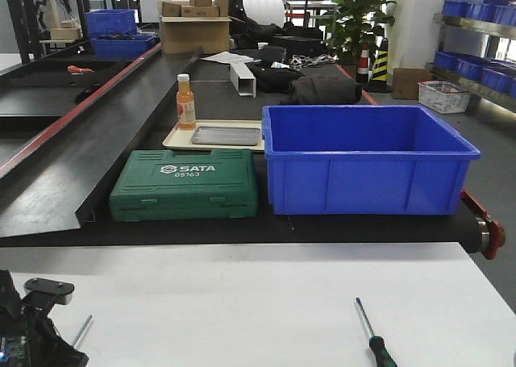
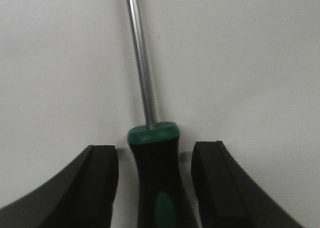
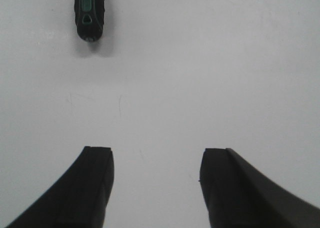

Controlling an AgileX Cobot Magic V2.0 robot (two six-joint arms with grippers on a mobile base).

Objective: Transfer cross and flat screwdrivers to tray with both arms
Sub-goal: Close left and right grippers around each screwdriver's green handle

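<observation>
One screwdriver (image 2: 156, 183) lies on the white table with its black-and-green handle between the fingers of my left gripper (image 2: 156, 155). The jaws are open, with a gap on each side of the handle. Its silver shaft (image 1: 81, 330) pokes out past the left arm at the front view's bottom left. The other screwdriver (image 1: 372, 335) lies at the table's front right. Only the butt of its handle (image 3: 89, 12) shows in the right wrist view, ahead and left of my right gripper (image 3: 156, 155), which is open and holds nothing. The grey tray (image 1: 226, 135) sits far back on a beige tray.
A deep blue crate (image 1: 367, 157) and a green SATA tool case (image 1: 185, 185) stand on the black belt between the table and the tray. An orange bottle (image 1: 185, 102) stands on the beige tray (image 1: 179, 140), left of the grey one.
</observation>
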